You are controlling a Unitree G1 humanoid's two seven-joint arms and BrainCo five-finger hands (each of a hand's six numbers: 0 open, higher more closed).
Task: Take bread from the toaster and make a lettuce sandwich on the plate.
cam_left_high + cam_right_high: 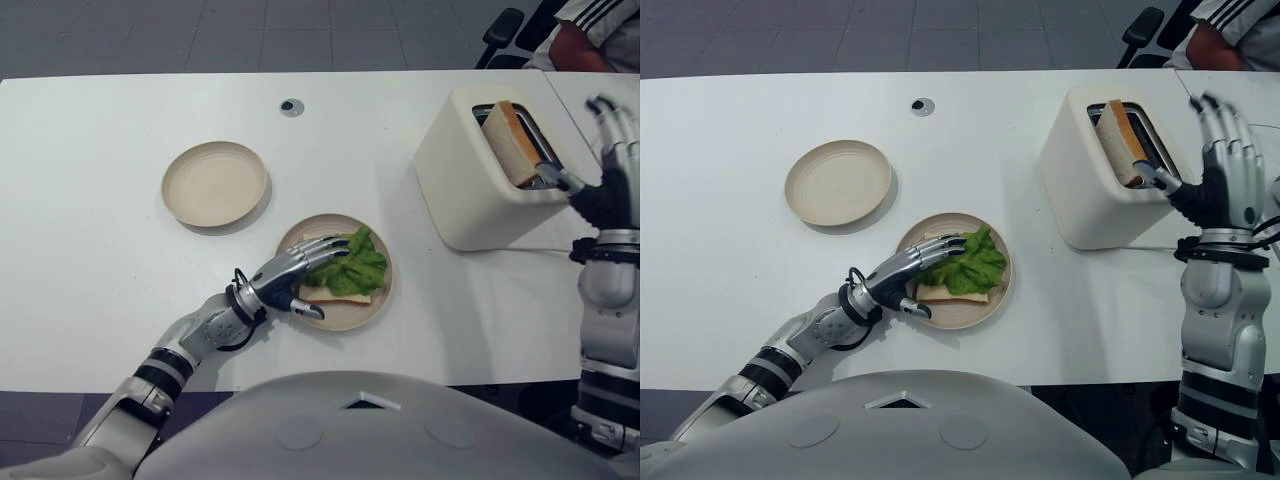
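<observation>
Left hand [285,272] touches ruffled green lettuce [355,265] atop bread slice [350,297].

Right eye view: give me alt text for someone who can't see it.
The robot's left hand rests on a lettuce leaf atop a bread slice on a plate. Its open right hand is beside a white toaster holding another slice; a second plate sits farther left.

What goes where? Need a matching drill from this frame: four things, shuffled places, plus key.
Things:
1. lettuce
2. upright bread slice
3. left hand
4. right hand

Places:
a. in the toaster slot
b. right of the toaster, open
c. on the bottom slice on the plate
d. over the plate's left edge, touching the lettuce

Pairs: 1-c, 2-a, 3-d, 4-b
</observation>
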